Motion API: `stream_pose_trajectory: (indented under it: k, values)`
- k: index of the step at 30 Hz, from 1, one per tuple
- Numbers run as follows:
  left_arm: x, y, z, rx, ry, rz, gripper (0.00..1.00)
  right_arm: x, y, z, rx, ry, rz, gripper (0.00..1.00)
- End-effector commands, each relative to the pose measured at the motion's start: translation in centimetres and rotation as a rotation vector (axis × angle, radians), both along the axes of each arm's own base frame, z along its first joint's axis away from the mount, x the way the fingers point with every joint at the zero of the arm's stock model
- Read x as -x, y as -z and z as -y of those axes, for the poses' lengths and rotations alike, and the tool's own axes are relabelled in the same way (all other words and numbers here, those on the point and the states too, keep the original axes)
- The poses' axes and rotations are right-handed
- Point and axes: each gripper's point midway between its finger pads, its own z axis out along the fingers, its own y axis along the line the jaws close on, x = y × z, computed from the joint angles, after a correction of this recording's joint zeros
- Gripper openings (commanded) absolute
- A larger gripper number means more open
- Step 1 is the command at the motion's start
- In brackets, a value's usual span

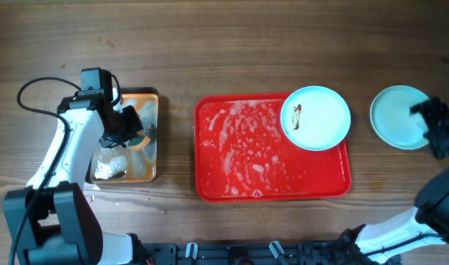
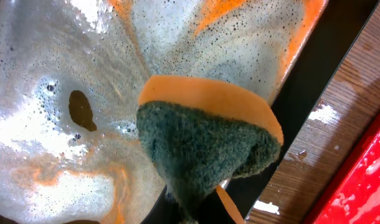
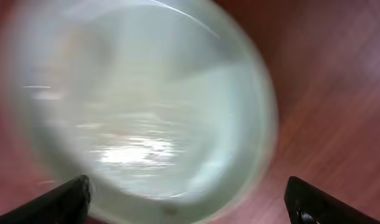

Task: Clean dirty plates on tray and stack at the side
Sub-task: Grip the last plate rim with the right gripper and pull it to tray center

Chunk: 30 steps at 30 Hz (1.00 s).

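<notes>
A pale plate (image 1: 316, 118) with a small brown smear rests on the right end of the red tray (image 1: 239, 184), whose floor is covered in soap suds. A clean pale plate (image 1: 397, 116) lies on the table right of the tray. It also shows blurred in the right wrist view (image 3: 140, 106). My right gripper (image 1: 434, 126) is open over this plate's right edge, its fingers (image 3: 187, 199) spread wide. My left gripper (image 1: 125, 125) is shut on a green and orange sponge (image 2: 209, 143) above the soapy metal tray (image 1: 147, 99).
The metal tray (image 2: 53, 93) at the left holds foamy, rust-streaked water and a shiny patch of suds. Bare wooden table (image 1: 232, 44) lies around the trays. The red tray's edge (image 2: 364, 180) shows in the left wrist view.
</notes>
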Motion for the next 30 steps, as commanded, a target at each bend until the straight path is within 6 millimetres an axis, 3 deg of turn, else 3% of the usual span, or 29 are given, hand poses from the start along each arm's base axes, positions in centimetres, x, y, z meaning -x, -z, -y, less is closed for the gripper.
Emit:
stream_pose_trajectory:
  k: [1,2,4,5,8,12,15,16,18,20,21,22,23,25,27,28,30]
  values:
    - [0.1,0.2,0.0,0.01,0.001,-0.005,0.04,-5.2,-8.8,-3.1,0.102,-0.166,0.174,0.99]
    - [0.1,0.2,0.0,0.008,0.012,-0.004,0.04,-5.9,-10.1,-4.4,0.115,-0.202,0.198,1.0]
    - [-0.1,0.2,-0.5,-0.022,0.022,0.006,0.04,-7.4,-11.8,-10.5,0.062,-0.447,0.273,1.0]
    - [-0.5,0.1,-0.6,-0.026,0.021,0.02,0.04,-6.1,-10.0,-15.2,-0.045,-0.573,0.196,1.0]
    - [-0.9,0.1,-0.7,-0.028,0.021,0.038,0.04,-2.5,-4.7,-18.5,-0.195,-0.51,0.027,1.0]
    - [-1.1,0.0,-0.7,-0.028,0.021,0.045,0.04,0.4,-0.1,-19.4,-0.261,-0.463,-0.052,1.0]
    - [-1.2,0.0,-0.6,-0.026,0.022,0.05,0.04,0.1,1.0,-19.8,-0.27,-0.469,-0.017,0.98]
    - [-1.2,0.0,-0.6,-0.026,0.022,0.049,0.04,0.2,1.5,-19.9,-0.271,-0.469,-0.011,0.94]
    - [-1.2,0.0,-0.6,-0.025,0.022,0.049,0.04,0.5,2.7,-20.0,-0.276,-0.445,-0.005,0.67]
    - [-1.2,0.0,-0.6,-0.025,0.022,0.05,0.04,0.8,3.7,-20.1,-0.28,-0.419,-0.004,0.59]
    - [-1.2,0.0,-0.6,-0.025,0.022,0.05,0.04,1.0,4.0,-20.2,-0.283,-0.4,-0.007,0.44]
    - [-1.2,0.0,-0.6,-0.026,0.022,0.05,0.04,1.1,4.3,-20.2,-0.286,-0.396,-0.009,0.44]
    - [-1.2,0.0,-0.6,-0.026,0.022,0.05,0.04,1.3,4.5,-20.3,-0.291,-0.379,-0.015,0.52]
    - [-1.2,0.0,-0.6,-0.025,0.022,0.05,0.04,1.5,4.7,-20.3,-0.295,-0.37,-0.019,0.41]
    - [-1.2,0.0,-0.6,-0.025,0.022,0.05,0.04,1.5,4.7,-20.3,-0.298,-0.35,-0.022,0.43]
    - [-1.2,0.0,-0.6,-0.025,0.022,0.05,0.04,1.4,4.7,-20.3,-0.295,-0.345,-0.02,0.3]
    - [-1.2,0.0,-0.6,-0.025,0.022,0.05,0.04,1.3,4.7,-20.2,-0.294,-0.319,-0.02,0.26]
